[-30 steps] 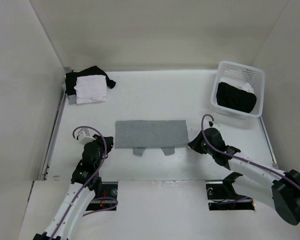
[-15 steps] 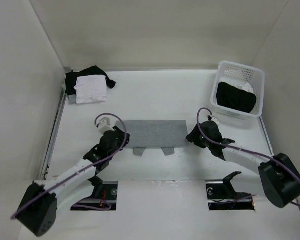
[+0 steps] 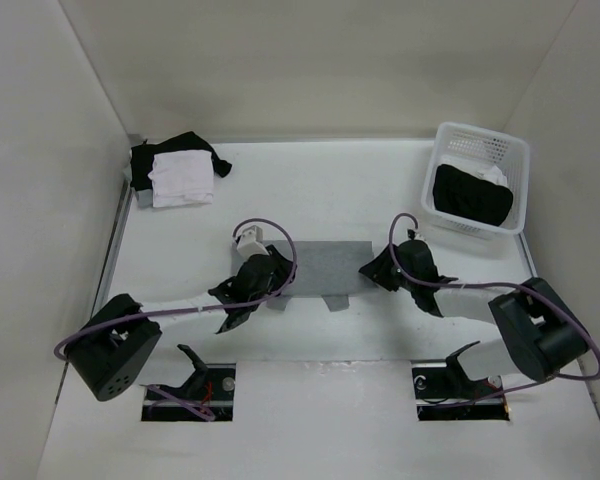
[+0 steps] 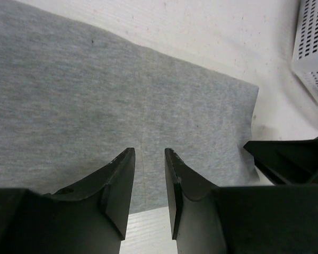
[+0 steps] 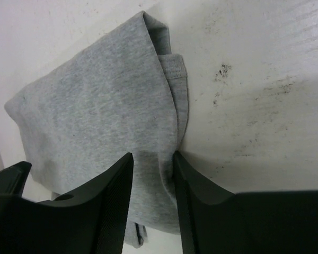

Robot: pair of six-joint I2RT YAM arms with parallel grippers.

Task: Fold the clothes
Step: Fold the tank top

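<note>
The clothes' grey T-shirt (image 3: 330,262) lies folded into a flat strip at mid-table. My left gripper (image 3: 280,280) reaches over its left part. In the left wrist view the gripper (image 4: 148,156) stands open above the shirt (image 4: 95,95), at its near edge, with nothing pinched. My right gripper (image 3: 373,268) is at the shirt's right end. In the right wrist view this gripper (image 5: 152,156) is open and straddles the folded edge of the shirt (image 5: 95,106), which lies flat on the table. The left arm hides the shirt's left end from above.
A pile of black and white garments (image 3: 178,172) sits at the back left corner. A white lattice basket (image 3: 477,150) with a black garment (image 3: 470,195) stands at the back right, also seen in the left wrist view (image 4: 312,47). Walls close in the table.
The left arm has swung from the table's left side across onto the shirt's left part. The right gripper has moved left to the shirt's right edge. Both jaws have opened.
</note>
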